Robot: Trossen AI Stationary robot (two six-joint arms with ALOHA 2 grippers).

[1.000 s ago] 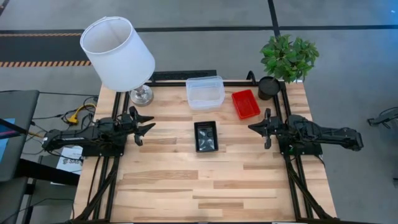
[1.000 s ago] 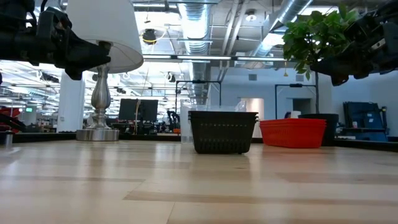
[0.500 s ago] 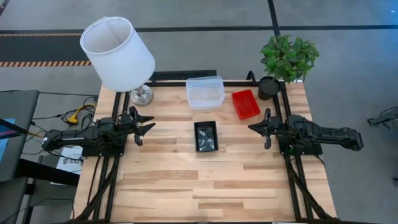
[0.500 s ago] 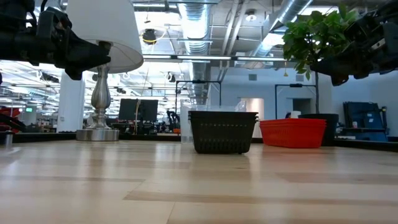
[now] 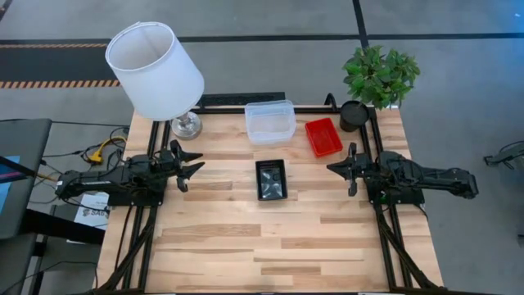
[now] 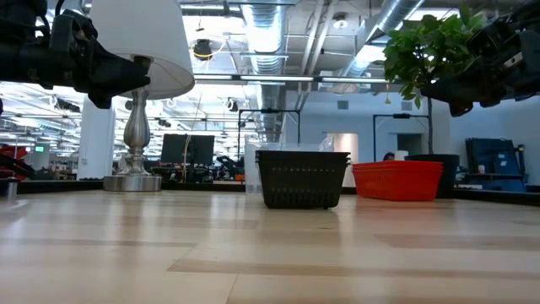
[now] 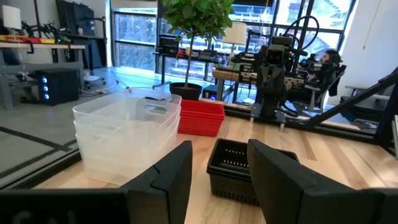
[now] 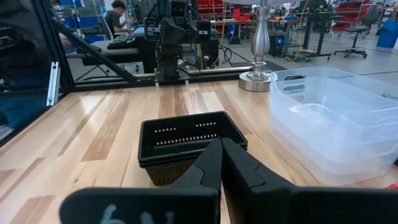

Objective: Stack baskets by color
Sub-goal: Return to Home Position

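Three stacks of baskets rest by their bottoms on the far half of the wooden table: clear ones (image 5: 269, 121) at the far middle, red mesh ones (image 5: 322, 136) to their right, and black mesh ones (image 5: 271, 179) at the centre. At the table's left edge my left gripper (image 5: 199, 162) hovers level and open, pointing at the black stack (image 7: 239, 165). Opposite it, at the right edge, my right gripper (image 5: 331, 168) hovers level and shut, also facing the black stack (image 8: 189, 143). Neither gripper touches anything.
A white-shaded lamp (image 5: 155, 70) stands at the far left corner. A potted plant (image 5: 379, 74) in a round black pot (image 5: 354, 115) stands at the far right corner. The near half of the table (image 5: 270, 246) is bare wood. A person (image 8: 117, 12) sits beyond the table.
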